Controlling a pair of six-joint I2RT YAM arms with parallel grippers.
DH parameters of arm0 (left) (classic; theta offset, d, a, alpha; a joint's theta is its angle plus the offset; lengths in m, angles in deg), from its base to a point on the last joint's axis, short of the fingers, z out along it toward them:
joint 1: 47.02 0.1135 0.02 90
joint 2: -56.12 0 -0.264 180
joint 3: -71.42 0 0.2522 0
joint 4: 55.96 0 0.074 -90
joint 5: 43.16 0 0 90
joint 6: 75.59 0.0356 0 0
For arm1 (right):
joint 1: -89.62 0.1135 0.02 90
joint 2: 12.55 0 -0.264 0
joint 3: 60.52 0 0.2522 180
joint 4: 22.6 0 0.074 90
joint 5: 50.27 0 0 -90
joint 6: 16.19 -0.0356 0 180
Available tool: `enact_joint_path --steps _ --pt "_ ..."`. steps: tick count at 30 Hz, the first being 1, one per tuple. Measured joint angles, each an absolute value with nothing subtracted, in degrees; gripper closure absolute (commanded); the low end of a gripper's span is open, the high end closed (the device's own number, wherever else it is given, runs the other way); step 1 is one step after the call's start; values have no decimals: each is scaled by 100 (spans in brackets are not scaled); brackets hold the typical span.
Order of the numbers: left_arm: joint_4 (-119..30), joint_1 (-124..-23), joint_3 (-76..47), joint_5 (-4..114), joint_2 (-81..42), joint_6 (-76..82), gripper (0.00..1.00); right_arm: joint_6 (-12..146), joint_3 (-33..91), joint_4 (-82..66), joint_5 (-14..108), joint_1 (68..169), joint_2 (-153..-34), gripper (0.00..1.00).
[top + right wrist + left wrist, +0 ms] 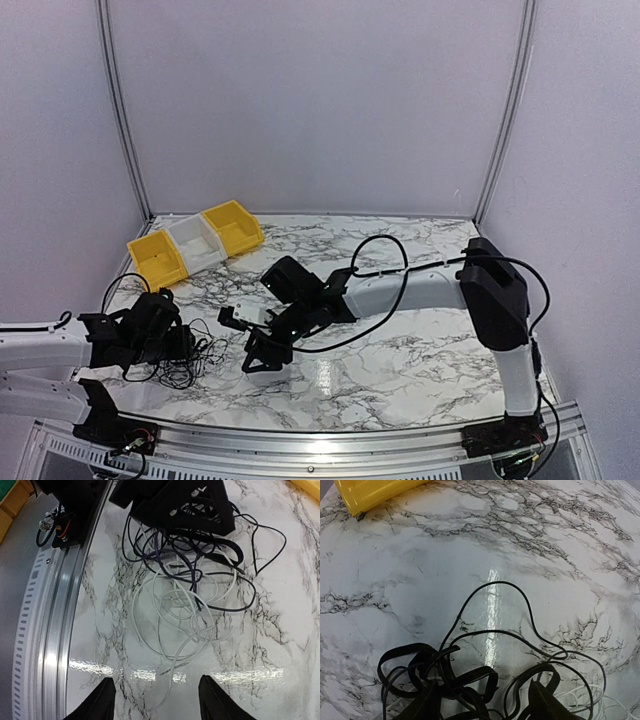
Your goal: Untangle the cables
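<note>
Now the cables [190, 368] lie in one tangle, black and white strands mixed, at the near left of the desk [400, 360]. Over it the left end effector [484, 685] is partly open; the right end effector [156, 679], also partly open, sits just right of it.

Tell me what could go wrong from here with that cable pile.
1. Black and white cables interweave; pulling one strand may tighten the tangle or drag the pile.
2. The left end effector and right end effector sit close at the same pile, so they could collide.
3. The pile lies near the metal rail; a loop might snag there.
</note>
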State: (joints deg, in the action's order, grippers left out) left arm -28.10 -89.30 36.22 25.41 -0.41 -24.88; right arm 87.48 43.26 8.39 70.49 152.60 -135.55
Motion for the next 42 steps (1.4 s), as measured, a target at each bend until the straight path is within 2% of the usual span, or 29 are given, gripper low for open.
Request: enact_joint_path --steps 8,10,12,17,23,27,33,38,42 --pt "-3649 -9028 4105 2895 -189 -2984 45 8667 4719 972 7047 15271 -13922 86" --pt "-4055 -9087 4212 3052 -316 -3056 45 8726 4717 1055 6955 15271 -13922 95" --pt "-4438 -9157 4239 3087 -592 -3091 46 8779 4649 1055 6841 15249 -13876 100" --pt "-4973 -9428 3655 3048 -1726 -3001 47 8938 4009 1121 6621 15041 -13358 100" --pt "-5362 -10071 2092 3535 -3212 -2678 48 9238 3486 1335 6531 14304 -12396 100" --pt "-5566 -10184 1290 3730 -3584 -2448 43 9463 3150 1484 6566 13771 -11636 100" --pt "-5675 -10184 1257 3430 -3171 -2013 35 9718 2979 1716 6747 13271 -11008 100" --pt "-5760 -10182 1778 3138 -1905 -1220 35 9974 2979 1938 6946 13262 -10779 100" --pt "-5998 -10184 1848 3503 -1344 -285 39 10142 3029 2168 7132 13262 -10726 100"
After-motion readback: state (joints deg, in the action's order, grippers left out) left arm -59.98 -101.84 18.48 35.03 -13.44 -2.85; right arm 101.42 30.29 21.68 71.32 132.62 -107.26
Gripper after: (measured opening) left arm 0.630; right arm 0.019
